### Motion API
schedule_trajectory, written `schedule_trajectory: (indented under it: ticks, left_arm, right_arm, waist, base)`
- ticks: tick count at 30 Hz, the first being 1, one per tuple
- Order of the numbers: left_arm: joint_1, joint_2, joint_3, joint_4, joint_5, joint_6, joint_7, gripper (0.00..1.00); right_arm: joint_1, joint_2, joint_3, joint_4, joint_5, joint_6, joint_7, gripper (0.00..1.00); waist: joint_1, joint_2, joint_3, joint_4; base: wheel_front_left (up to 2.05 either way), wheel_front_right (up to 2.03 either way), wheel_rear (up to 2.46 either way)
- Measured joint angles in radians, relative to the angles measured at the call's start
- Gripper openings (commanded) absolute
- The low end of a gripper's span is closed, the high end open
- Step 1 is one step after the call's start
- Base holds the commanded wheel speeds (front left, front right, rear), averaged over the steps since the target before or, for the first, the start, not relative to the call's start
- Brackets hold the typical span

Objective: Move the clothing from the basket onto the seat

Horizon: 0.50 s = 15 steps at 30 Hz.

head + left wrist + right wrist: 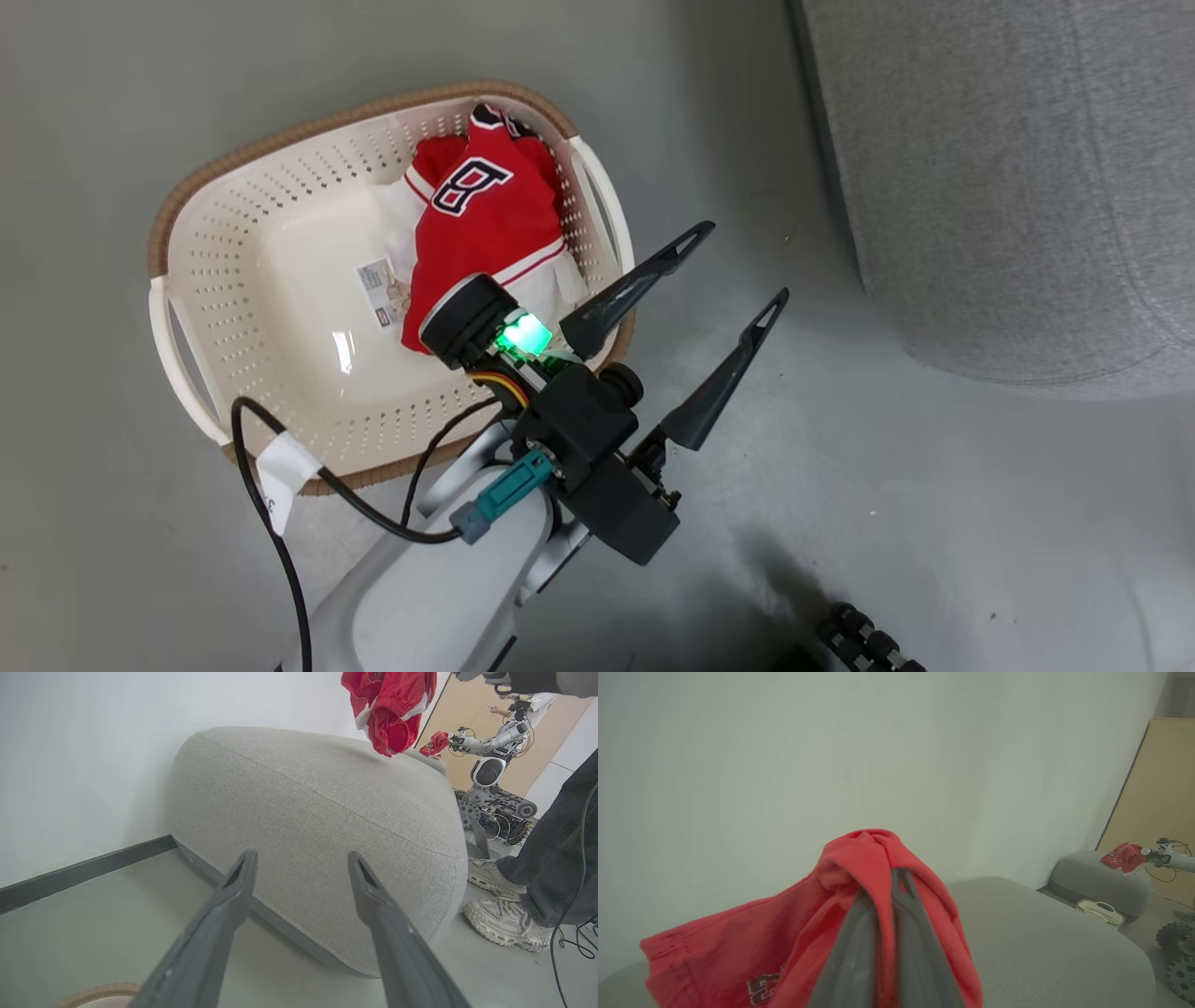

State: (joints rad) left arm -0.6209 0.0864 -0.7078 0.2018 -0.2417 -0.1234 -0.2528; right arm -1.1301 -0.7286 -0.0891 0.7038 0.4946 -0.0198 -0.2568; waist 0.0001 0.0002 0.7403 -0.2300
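A: "What does the head view add?"
B: "A red jersey (485, 215) lies in the basket (280, 187), its patch (471, 187) like an 8. The left gripper (744, 263) stands spread and empty beside it."
A: "And the wrists?"
B: "The right gripper (896, 875) clamps a second red garment (859, 858) above the seat (1041, 942); its print (761, 989) is unreadable."

Glossy perforated plastic basket (233, 233), soft red cloth clothing (485, 215), matt woven fabric seat (317, 802), smooth floor (934, 485)
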Motion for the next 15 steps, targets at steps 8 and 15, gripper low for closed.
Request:
schedule_trajectory:
  ticks: [8, 15]
  left_arm:
    - [-0.015, 0.007, -0.001, 0.004, 0.0, 0.0, 0.0, 1.0]
    - [-0.033, 0.006, 0.001, 0.024, 0.0, 0.0, 0.0, 1.0]
  right_arm:
    - [-0.008, 0.0, -0.019, 0.071, 0.015, 0.003, 0.0, 0.0]
    - [-0.029, 0.11, 0.037, 0.142, 0.05, 0.07, 0.007, 0.0]
  waist:
    - [0.0, -0.0001, 0.053, 0.013]
    - [-0.0001, -0.0001, 0.071, 0.029]
  base:
    - [0.0, 0.0, 0.0]
    - [0.0, 0.0, 0.0]
